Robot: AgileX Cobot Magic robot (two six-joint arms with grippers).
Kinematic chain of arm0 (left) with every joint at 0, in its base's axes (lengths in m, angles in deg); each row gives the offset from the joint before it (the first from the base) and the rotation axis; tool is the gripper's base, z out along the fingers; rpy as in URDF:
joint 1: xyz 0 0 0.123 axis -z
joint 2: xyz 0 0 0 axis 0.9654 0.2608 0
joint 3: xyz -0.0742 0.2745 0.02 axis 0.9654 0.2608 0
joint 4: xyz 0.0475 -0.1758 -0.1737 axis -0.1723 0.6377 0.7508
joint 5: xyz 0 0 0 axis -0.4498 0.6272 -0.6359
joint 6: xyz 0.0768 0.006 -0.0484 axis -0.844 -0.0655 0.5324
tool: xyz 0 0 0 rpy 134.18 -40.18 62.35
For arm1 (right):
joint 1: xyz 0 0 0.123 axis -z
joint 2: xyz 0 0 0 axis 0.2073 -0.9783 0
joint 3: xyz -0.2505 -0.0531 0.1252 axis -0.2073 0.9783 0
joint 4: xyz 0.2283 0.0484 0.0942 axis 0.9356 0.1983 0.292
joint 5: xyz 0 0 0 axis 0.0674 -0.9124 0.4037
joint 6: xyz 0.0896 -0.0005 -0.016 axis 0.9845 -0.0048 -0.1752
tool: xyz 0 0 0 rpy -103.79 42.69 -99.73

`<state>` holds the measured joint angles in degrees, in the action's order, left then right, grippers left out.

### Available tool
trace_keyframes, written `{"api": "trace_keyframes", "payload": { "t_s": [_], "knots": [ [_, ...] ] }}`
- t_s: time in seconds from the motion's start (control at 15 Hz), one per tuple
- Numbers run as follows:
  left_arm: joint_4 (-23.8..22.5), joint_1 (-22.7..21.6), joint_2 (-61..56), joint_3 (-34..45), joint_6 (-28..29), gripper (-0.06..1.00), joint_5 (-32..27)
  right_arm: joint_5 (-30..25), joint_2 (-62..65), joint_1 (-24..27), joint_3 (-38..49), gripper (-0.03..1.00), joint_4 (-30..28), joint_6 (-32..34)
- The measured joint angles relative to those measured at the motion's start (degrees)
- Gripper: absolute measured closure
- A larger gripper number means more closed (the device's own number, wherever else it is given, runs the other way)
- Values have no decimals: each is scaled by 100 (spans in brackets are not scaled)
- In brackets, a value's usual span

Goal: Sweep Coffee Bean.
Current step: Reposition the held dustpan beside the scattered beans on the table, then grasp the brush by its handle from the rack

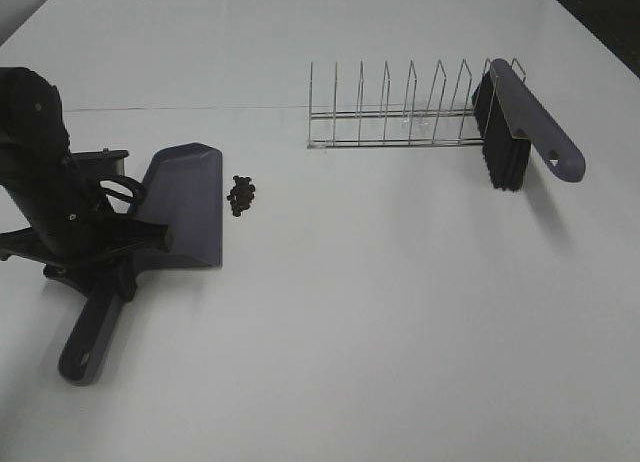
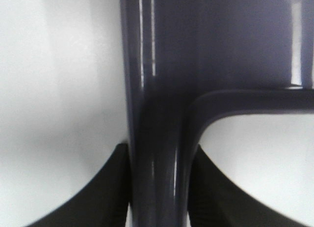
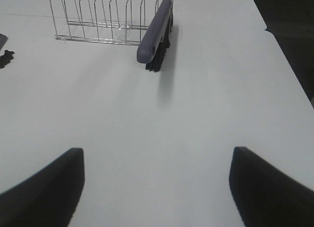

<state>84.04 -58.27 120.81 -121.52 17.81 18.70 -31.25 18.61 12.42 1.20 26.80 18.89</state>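
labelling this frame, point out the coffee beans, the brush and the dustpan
coffee beans [image 1: 241, 194]: exterior high view, middle of the cluster
brush [image 1: 530, 117]: exterior high view, grey back above the bristles
dustpan [image 1: 185, 197]: exterior high view, bare pan floor

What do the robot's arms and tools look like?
The left arm is black and chunky, with tiny pale screw dots. The left tool and right tool each have two black, wedge-shaped fingers. No writing shows. The right arm itself is out of view.
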Motion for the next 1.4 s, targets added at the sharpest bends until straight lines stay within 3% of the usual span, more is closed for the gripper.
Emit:
{"api": "trace_keyframes", "payload": {
  "t_s": [0.27, 0.6, 1.13, 1.4],
  "knots": [
    [-11, 0, -29, 0, 241, 67, 0, 0, 0, 0, 0, 29, 0, 0],
    [-430, 0, -751, 34, 367, 68, 0, 0, 0, 0, 0, 29, 0, 0],
    [-447, 0, -791, 34, 430, 68, -46, 86, -309, 0, -29, 29, 0, 0],
    [-458, 0, -791, 34, 435, 68, -63, 1564, -1788, 0, -115, 29, 6, 0]
  ]
}}
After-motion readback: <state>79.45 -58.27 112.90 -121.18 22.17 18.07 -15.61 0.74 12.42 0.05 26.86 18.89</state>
